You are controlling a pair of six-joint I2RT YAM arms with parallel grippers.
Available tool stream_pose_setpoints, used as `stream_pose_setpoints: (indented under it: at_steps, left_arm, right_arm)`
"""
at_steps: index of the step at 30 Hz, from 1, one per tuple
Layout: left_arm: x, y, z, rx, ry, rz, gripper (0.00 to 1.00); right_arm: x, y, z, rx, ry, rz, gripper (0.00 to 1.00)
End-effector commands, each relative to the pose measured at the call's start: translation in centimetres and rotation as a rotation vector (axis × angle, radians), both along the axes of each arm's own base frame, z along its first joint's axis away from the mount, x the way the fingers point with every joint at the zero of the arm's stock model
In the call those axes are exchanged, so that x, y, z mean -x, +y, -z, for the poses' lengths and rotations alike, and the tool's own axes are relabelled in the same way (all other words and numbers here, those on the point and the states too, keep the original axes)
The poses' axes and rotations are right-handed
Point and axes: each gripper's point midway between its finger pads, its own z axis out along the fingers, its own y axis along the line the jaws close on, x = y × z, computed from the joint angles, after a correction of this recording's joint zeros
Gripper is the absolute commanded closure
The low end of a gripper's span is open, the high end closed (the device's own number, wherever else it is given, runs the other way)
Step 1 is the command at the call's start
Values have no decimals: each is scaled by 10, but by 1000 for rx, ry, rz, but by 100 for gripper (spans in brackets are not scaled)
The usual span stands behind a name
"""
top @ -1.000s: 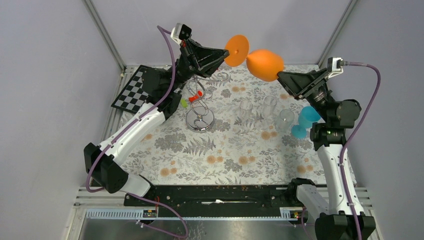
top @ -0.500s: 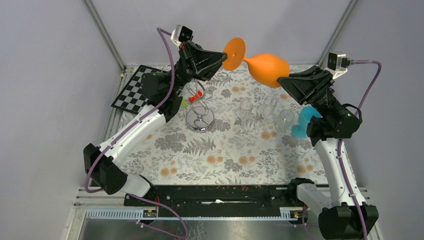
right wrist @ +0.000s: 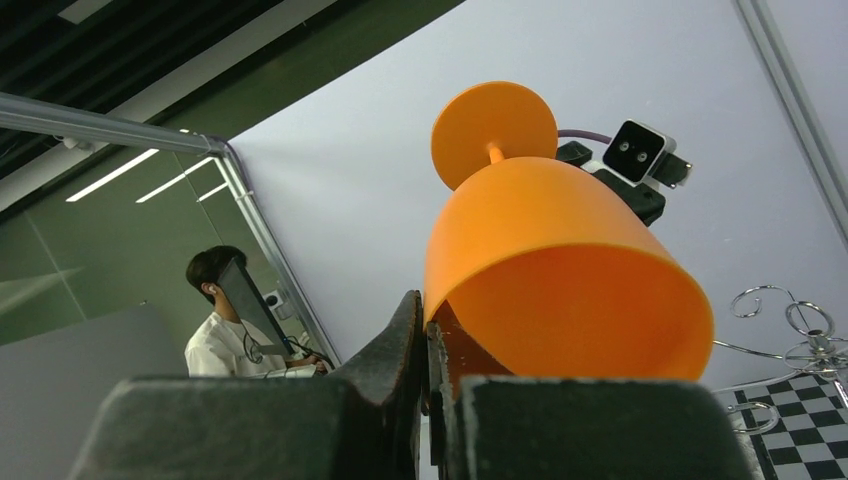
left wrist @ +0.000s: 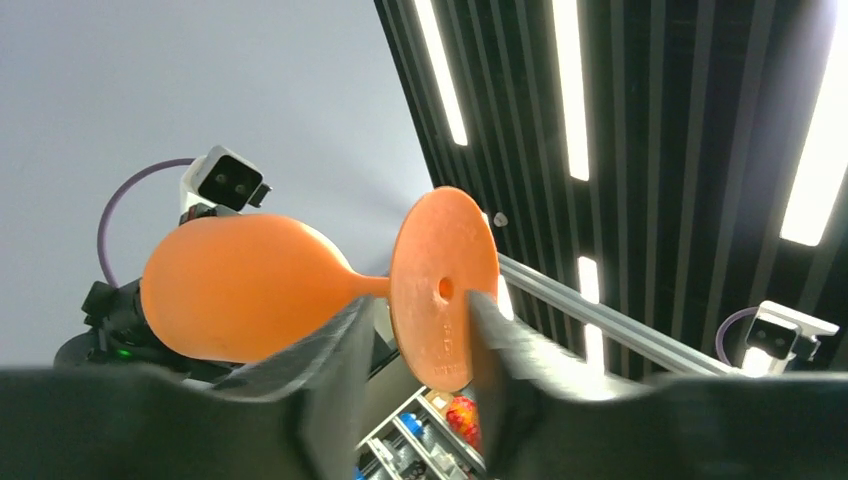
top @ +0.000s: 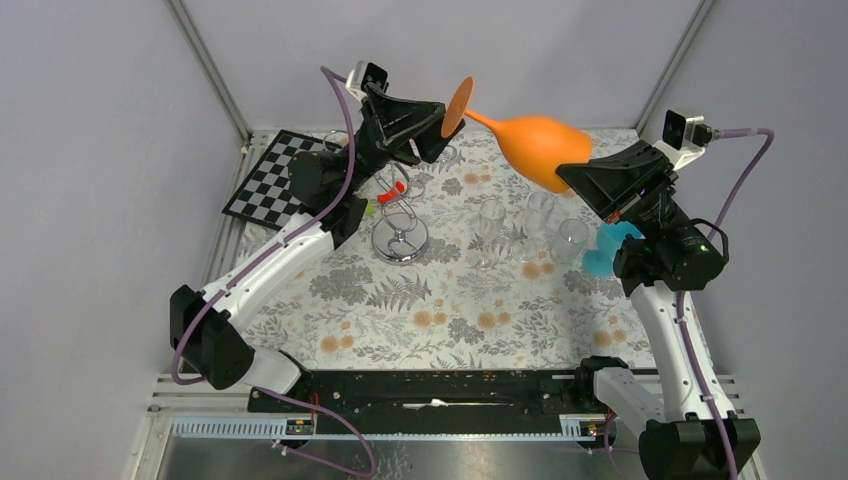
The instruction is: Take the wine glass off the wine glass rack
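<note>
The right gripper (right wrist: 424, 325) is clamped on the rim of the orange glass (top: 528, 146), one finger inside the bowl and one outside, so the thin wall all but disappears between the dark pads. The left gripper (left wrist: 422, 303) stands parted around the foot (left wrist: 445, 285). One finger lies on the stem side and the other crosses the face of the disc. Whether either pad presses the disc is hard to make out. The glass is off the rack (top: 400, 215), held in the air between the two arms over the far side of the table and lying almost on its side, with its foot to the left. It looks like smooth, matt plastic, with a round bowl, a short stem and a flat disc with a small dimple at the centre. Below the left arm, the rack is shiny wire with curled arms on a round mirrored base. Small red and green bits hang on it, too small to identify. A chessboard (top: 265, 185) lies at the table's left corner, partly covered by the left arm. Three clear glasses (top: 540, 212) stand on the flowered cloth (top: 420, 310) under the orange one, faint against the pattern. A blue glass (top: 606, 250) is half hidden behind the right arm.
</note>
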Motion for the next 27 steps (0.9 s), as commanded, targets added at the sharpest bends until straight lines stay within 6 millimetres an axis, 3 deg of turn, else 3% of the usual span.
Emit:
stream_pose_setpoints:
  at_steps: [1, 7, 11, 12, 14, 15, 16, 22, 27]
  left_arm:
    - [10, 12, -11, 43, -53, -45, 47]
    - [-7, 13, 14, -41, -29, -140, 30]
    - [-16, 16, 33, -162, -43, -251, 23]
    - [-19, 17, 40, -214, -52, -291, 20]
    - [-18, 21, 45, -273, -85, -354, 17]
    - [-16, 24, 47, -305, -104, -383, 15]
    - [-13, 28, 47, -332, -132, -416, 13]
    - [-13, 49, 72, -583, -218, -620, 6]
    - [-10, 76, 87, -737, -266, -763, 4]
  right_arm:
    - [8, -1, -9, -5, -53, 19, 100]
    - [7, -2, -5, 41, -19, 144, 100]
    - [-10, -15, 11, 136, 96, 393, 100]
    - [-22, -21, 28, 181, 203, 468, 100]
    - [-27, -37, 40, 235, 269, 611, 100]
    - [-33, -43, 63, 303, 363, 660, 100]
    - [-33, -47, 73, 347, 398, 685, 100]
    - [-17, -49, 134, 606, 568, 667, 100]
    - [4, -63, 174, 815, 640, 702, 100]
